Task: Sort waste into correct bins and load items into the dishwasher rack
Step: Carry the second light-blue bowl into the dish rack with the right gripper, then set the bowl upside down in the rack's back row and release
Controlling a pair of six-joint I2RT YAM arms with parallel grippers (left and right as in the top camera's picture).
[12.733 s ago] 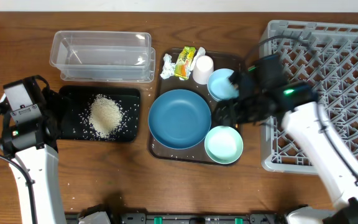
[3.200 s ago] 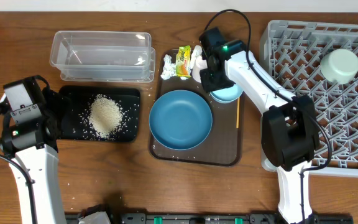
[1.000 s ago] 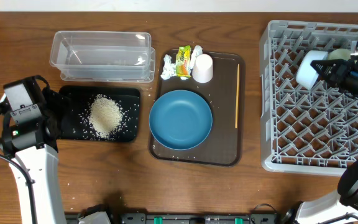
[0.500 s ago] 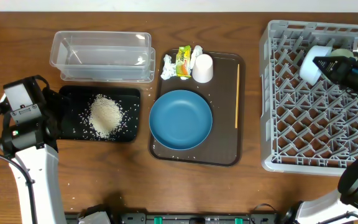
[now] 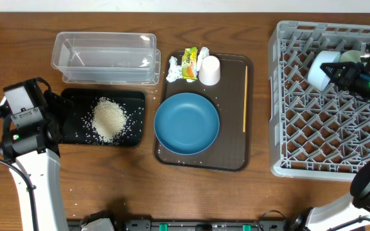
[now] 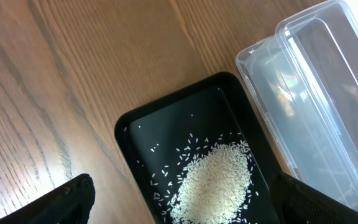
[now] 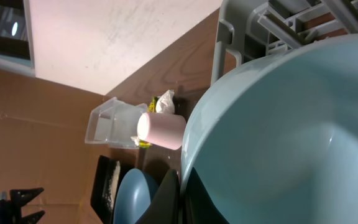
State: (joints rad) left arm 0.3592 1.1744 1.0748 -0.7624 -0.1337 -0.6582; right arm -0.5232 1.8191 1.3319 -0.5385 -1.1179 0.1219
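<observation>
My right gripper (image 5: 336, 73) is shut on the rim of a small pale blue bowl (image 5: 320, 69), held tilted over the far part of the grey dishwasher rack (image 5: 326, 141). In the right wrist view that bowl (image 7: 291, 130) fills the right half of the frame, with the rim pinched between the black fingers (image 7: 169, 193). A mint bowl (image 5: 351, 56) sits in the rack just behind. The large blue bowl (image 5: 186, 123), white cup (image 5: 210, 70), wooden stick (image 5: 245, 99), tissue (image 5: 173, 69) and wrapper (image 5: 189, 64) lie on the brown tray. My left gripper (image 6: 194, 205) hangs open above the rice (image 6: 213, 183) in the black tray (image 6: 138, 134).
The brown serving tray (image 5: 236, 157) sits mid-table between the bins and the rack. The clear tub (image 5: 105, 58) stands behind the black tray (image 5: 76, 138), holding nothing. Stray rice grains dot the brown tray's front edge. My left arm (image 5: 27, 122) stands at the black tray's left end.
My right gripper drifted slightly right with the pale blue bowl over the rack's far part, then back left. The left arm has not moved.
</observation>
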